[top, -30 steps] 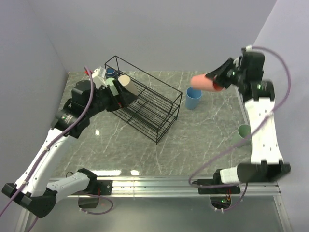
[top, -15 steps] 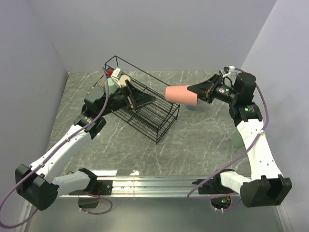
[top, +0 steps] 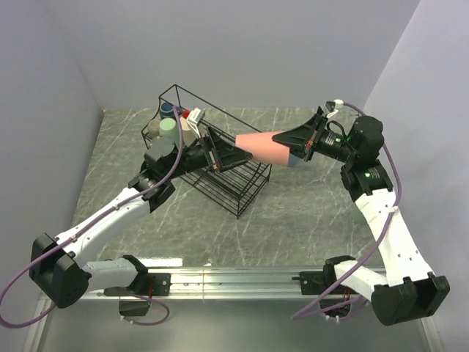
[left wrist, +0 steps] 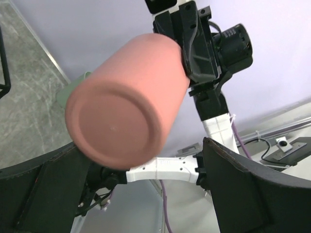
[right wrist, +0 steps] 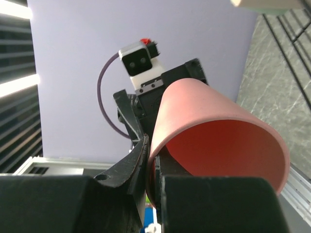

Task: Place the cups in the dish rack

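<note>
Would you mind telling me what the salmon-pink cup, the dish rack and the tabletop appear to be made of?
The salmon-pink cup looks like plastic or matte-glazed ceramic: even colour, no shine. The dish rack seems thin metal wire, coated black: slender straight rods. The tabletop looks like grey marble or marble-look laminate: pale veins, glossy reflections.

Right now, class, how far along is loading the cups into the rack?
Done: a few cups, including a pale-green cup, sit at the dish rack's far end. In hand: the right gripper clamps the salmon-pink cup sideways, base toward the open left gripper. Remaining: that cup, the blue cup on the table, and a second green cup.
</note>
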Robot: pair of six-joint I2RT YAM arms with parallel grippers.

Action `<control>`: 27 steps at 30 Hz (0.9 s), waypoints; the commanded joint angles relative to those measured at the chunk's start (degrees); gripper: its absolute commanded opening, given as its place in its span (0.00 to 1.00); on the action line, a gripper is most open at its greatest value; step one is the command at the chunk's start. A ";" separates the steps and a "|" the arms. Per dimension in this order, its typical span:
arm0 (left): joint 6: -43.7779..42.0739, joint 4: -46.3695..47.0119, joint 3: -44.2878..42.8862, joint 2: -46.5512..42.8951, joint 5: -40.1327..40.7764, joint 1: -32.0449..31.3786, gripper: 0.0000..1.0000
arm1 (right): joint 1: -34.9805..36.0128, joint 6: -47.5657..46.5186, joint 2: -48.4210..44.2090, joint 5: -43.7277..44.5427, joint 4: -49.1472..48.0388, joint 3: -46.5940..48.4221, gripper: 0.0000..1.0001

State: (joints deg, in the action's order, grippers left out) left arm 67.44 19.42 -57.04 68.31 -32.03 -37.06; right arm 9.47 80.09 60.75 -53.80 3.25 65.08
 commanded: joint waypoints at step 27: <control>-0.65 5.80 -5.98 -0.02 5.58 -0.91 0.87 | 3.45 4.98 -3.71 -2.89 -10.19 -12.61 0.00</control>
State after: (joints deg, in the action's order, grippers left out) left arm 67.81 15.94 -58.02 69.36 -27.24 -38.13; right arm 12.19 85.65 57.98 -53.17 -9.69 54.04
